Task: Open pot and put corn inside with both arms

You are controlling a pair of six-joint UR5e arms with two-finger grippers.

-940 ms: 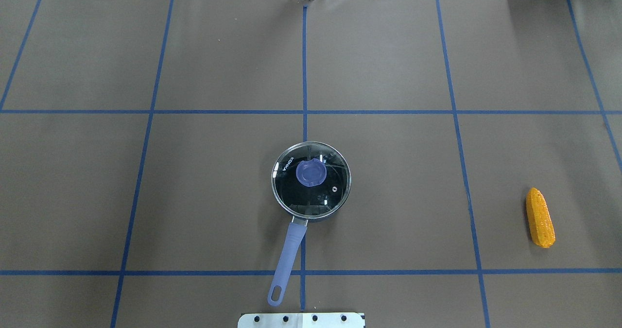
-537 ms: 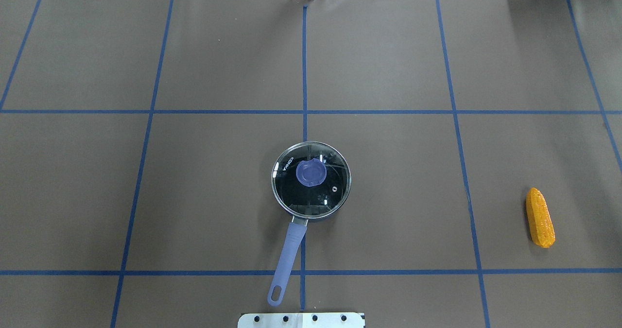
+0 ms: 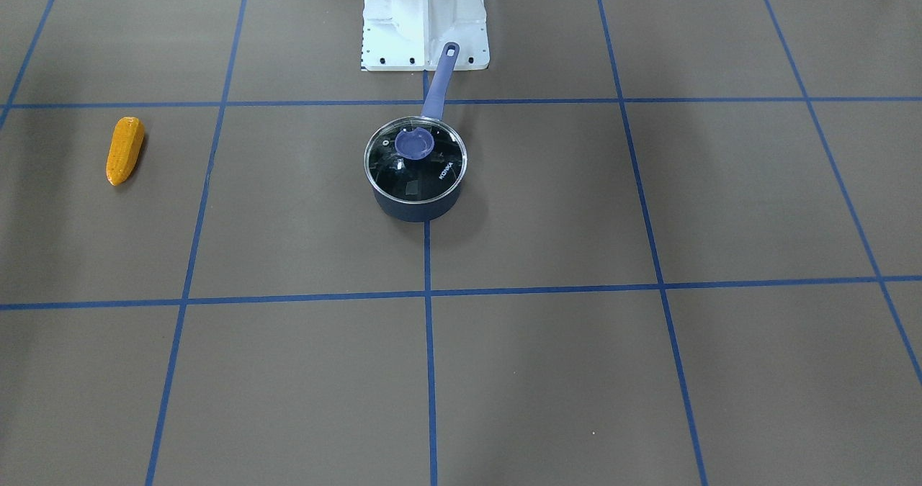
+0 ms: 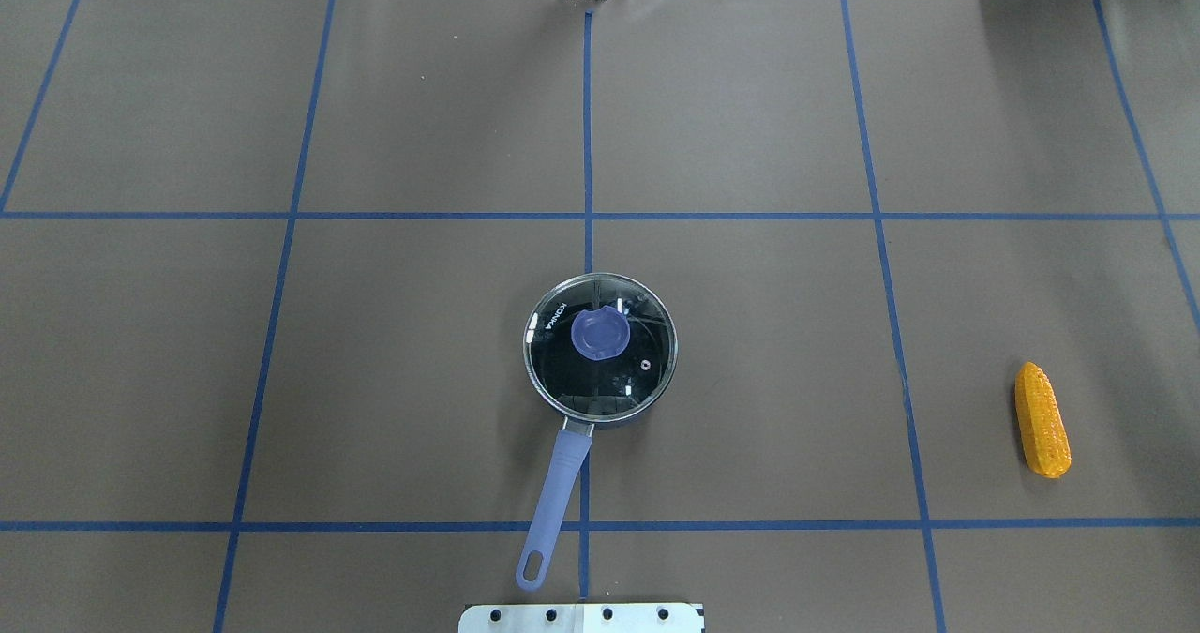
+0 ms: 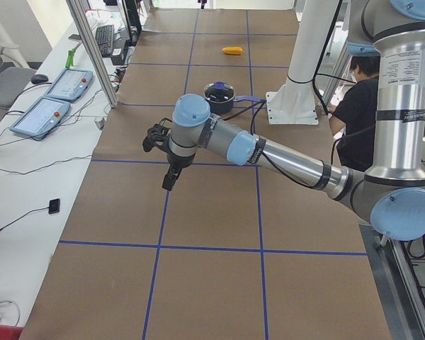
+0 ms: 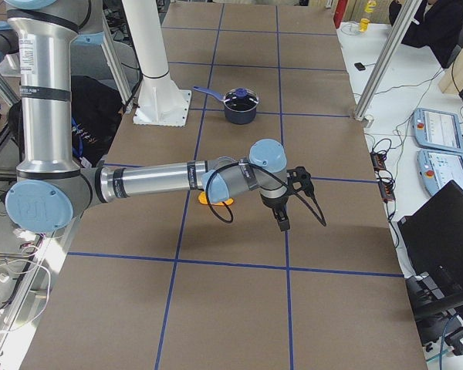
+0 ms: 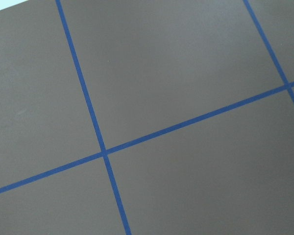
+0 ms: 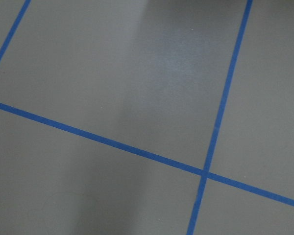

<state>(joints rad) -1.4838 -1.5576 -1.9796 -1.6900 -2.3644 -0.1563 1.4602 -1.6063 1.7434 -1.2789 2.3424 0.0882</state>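
Front view: pot (image 3: 415, 201) mid-table on the centre tape (image 3: 428, 371) line, glass lid (image 3: 403, 173) seated on it, handle (image 3: 439, 83) pointing at the white base (image 3: 423, 18). Corn (image 3: 124, 150) flat on the table (image 3: 648, 371), well apart from pot, on robot's right side.

Overhead: lid on pot at centre, corn far right, lying bare on table.

Left view: left arm (image 5: 283, 156) stretched over table, left gripper (image 5: 168, 183) pointing down, clear of the surface, well apart from pot. Open or closed: open.

Right view: right arm (image 6: 147, 183) stretched likewise, right gripper (image 6: 282, 222) pointing down, empty-looking. Claw state: open. Corn partly hidden behind forearm.

Wrist views: only table and tape crossings.
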